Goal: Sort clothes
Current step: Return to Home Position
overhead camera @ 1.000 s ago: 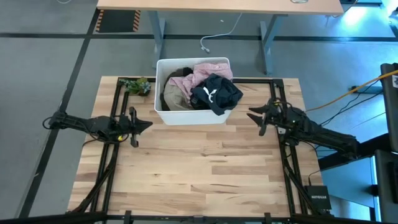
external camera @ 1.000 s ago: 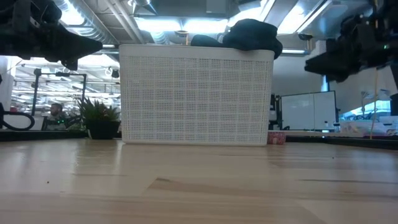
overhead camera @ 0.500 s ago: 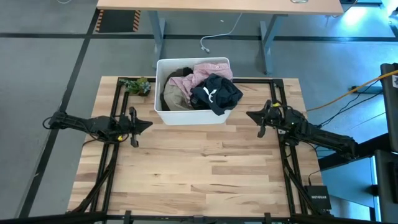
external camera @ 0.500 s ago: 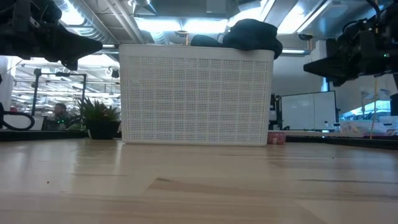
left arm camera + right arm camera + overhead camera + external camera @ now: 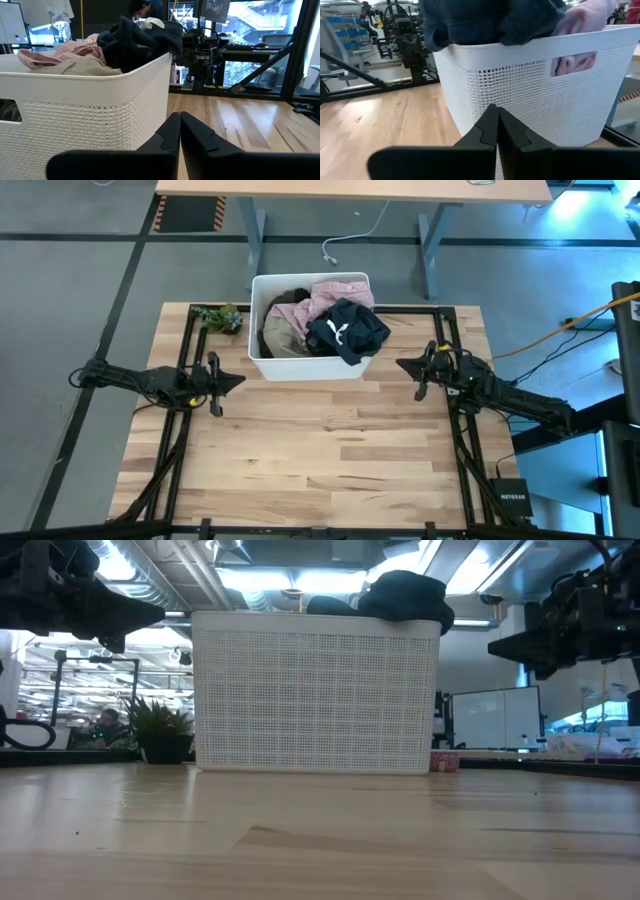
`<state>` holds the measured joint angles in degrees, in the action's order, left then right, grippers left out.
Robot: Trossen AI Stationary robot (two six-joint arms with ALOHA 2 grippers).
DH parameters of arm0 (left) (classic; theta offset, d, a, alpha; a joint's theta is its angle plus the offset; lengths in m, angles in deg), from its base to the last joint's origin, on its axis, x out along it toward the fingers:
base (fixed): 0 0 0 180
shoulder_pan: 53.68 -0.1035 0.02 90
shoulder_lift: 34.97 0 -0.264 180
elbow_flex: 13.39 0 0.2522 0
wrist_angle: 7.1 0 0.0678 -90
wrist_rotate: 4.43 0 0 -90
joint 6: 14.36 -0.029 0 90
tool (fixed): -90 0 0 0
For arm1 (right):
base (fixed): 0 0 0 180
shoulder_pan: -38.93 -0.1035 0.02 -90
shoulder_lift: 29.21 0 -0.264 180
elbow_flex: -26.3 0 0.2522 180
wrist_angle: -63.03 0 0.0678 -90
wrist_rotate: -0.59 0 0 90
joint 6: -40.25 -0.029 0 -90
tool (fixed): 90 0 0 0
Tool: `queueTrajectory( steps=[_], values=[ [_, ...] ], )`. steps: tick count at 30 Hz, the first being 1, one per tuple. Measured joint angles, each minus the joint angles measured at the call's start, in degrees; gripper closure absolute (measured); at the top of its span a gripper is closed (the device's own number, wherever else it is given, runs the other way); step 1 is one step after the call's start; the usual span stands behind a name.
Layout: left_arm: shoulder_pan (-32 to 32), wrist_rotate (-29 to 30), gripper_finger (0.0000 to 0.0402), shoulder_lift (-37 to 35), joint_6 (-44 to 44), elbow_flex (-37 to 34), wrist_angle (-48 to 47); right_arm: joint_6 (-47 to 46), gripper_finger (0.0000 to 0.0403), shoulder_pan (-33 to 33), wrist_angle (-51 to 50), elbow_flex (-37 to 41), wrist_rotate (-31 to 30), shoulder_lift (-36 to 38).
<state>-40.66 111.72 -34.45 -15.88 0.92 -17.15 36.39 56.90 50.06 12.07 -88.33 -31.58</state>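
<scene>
The clothes lie heaped in a white bin [image 5: 310,367] at the table's far middle. A black garment with a white drawstring [image 5: 345,330] is on top and droops over the bin's near right rim. A pale pink one [image 5: 330,295] lies behind it and an olive-beige one [image 5: 280,335] to its left. My left gripper [image 5: 240,380] hovers shut and level left of the bin, its tips [image 5: 179,116] pointing at the bin's wall. My right gripper [image 5: 400,365] hovers shut and level right of the bin, its tips [image 5: 496,107] toward the wall. Neither touches anything.
A small potted plant [image 5: 222,318] stands at the far left, beside the bin. Black frame rails [image 5: 190,430] run along the table's left and right sides under the arms. Bare wooden tabletop [image 5: 320,450] stretches from the bin to the near edge.
My right gripper has shut its fingers on nothing while staying right of the bin. The clothes and the bin have not moved.
</scene>
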Motion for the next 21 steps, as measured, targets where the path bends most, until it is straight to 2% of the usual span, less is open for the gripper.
queueTrajectory(
  steps=[6, 13, 17, 21],
  values=[
    [0.00, 0.00, 0.0394, 0.00, 0.01, 0.00, 0.00, 0.14, 0.0393, -0.02, 0.76, 0.00, 4.17, 0.00],
    [0.00, 0.00, 0.0394, 0.00, 0.02, 0.00, 0.00, -0.68, 0.0395, -0.01, 0.66, 0.02, 4.22, -0.10],
    [0.00, 0.00, 0.0393, 0.00, 0.02, 0.00, 0.00, -1.90, 0.0384, 0.00, 0.25, 0.03, 1.34, -0.20],
    [0.02, 0.00, 0.0393, 0.00, 0.02, 0.00, 0.00, -1.94, 0.0370, 0.05, 0.18, 0.04, 0.98, -0.22]
  ],
)
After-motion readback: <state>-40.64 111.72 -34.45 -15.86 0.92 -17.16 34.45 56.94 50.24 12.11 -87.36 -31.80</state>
